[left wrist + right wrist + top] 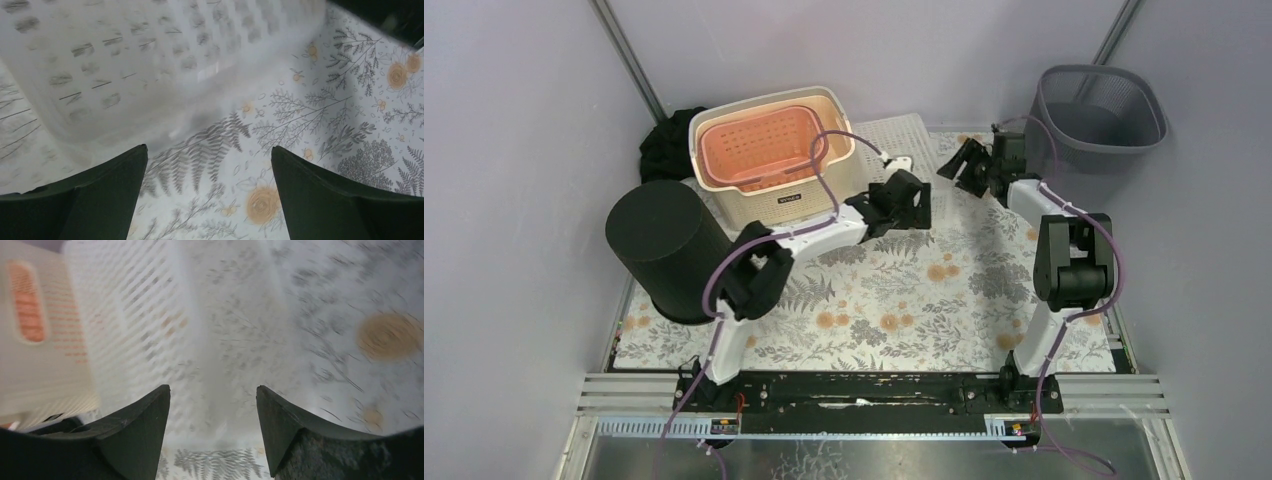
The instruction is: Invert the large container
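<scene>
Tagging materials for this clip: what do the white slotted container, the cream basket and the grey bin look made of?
White slotted container: likely moulded plastic; it looks milky and semi-clear in the left wrist view. Cream basket: probably matte plastic, with perforated moulded walls. Grey bin: seems plastic with a lattice wall, though possibly mesh.
</scene>
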`<state>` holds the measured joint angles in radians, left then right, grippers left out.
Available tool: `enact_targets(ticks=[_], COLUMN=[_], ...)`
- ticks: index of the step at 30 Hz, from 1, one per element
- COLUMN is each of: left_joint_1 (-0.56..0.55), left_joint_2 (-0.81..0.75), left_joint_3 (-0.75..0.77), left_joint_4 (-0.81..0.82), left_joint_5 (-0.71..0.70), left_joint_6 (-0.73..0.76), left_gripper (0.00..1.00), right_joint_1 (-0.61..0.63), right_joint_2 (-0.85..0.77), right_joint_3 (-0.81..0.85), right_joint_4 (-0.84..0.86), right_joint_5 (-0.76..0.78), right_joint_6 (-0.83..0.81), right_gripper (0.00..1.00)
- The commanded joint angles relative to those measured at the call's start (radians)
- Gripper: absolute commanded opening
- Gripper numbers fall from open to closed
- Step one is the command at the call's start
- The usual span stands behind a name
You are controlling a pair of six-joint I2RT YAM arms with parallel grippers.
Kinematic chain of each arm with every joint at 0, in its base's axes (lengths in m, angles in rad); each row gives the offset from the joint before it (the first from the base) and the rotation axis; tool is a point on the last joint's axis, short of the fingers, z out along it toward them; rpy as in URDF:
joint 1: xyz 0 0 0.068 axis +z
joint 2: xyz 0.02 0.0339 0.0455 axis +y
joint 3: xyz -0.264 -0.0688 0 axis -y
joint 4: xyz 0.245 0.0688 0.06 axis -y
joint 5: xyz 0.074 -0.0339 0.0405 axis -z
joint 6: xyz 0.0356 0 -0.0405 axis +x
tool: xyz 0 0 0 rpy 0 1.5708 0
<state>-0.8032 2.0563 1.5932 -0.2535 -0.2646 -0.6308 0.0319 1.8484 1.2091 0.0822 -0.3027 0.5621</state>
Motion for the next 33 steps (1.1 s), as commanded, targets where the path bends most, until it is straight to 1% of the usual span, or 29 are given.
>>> enact_targets(ticks=[1,5,7,9,11,13,14,18,20,23,26,29,33], left_joint_1=[0.0,0.055,0.064,0.071,0.089,0.116,0.128,0.163,0.189,0.215,0.204,0.182,0.159], left_joint_2=[0.142,0.216,0.247,0.277,0.291,0.291,0.296,0.328,0.33,0.307,0.234,0.159,0.083], left_joint_3=[0.126,0.219,0.273,0.327,0.361,0.357,0.356,0.414,0.416,0.365,0.29,0.213,0.129], left_joint_4=[-0.027,-0.011,-0.015,-0.039,-0.06,-0.053,-0.043,-0.074,-0.091,-0.064,-0.009,0.041,0.084], left_joint_5=[0.109,0.148,0.148,0.128,0.116,0.117,0.118,0.086,0.078,0.122,0.195,0.313,0.357], left_joint_6=[0.0,-0.011,0.006,0.028,0.036,0.034,0.037,0.074,0.071,0.062,0.062,0.067,0.057], left_gripper=[1.0,1.0,1.0,1.0,1.0,1.0,1.0,1.0,1.0,1.0,1.0,1.0,1.0], right_joint_1=[0.023,0.023,0.023,0.023,0.023,0.022,0.021,0.012,-0.008,-0.043,-0.073,-0.084,-0.084], right_joint_2=[-0.064,-0.215,-0.271,-0.311,-0.345,-0.363,-0.362,-0.305,-0.274,-0.237,-0.194,-0.13,-0.111], right_joint_3=[0.205,0.306,0.378,0.433,0.485,0.513,0.532,0.611,0.64,0.666,0.702,0.756,0.756], right_joint_4=[-0.116,-0.351,-0.488,-0.589,-0.638,-0.651,-0.649,-0.658,-0.662,-0.657,-0.657,-0.668,-0.631], right_joint_5=[-0.131,-0.121,-0.078,-0.003,0.127,0.253,0.292,0.397,0.412,0.405,0.395,0.399,0.396], right_joint_6=[-0.135,-0.272,-0.34,-0.391,-0.42,-0.439,-0.442,-0.47,-0.478,-0.481,-0.49,-0.505,-0.513], right_gripper=[0.7,0.72,0.72,0.72,0.73,0.73,0.74,0.74,0.74,0.74,0.74,0.73,0.72])
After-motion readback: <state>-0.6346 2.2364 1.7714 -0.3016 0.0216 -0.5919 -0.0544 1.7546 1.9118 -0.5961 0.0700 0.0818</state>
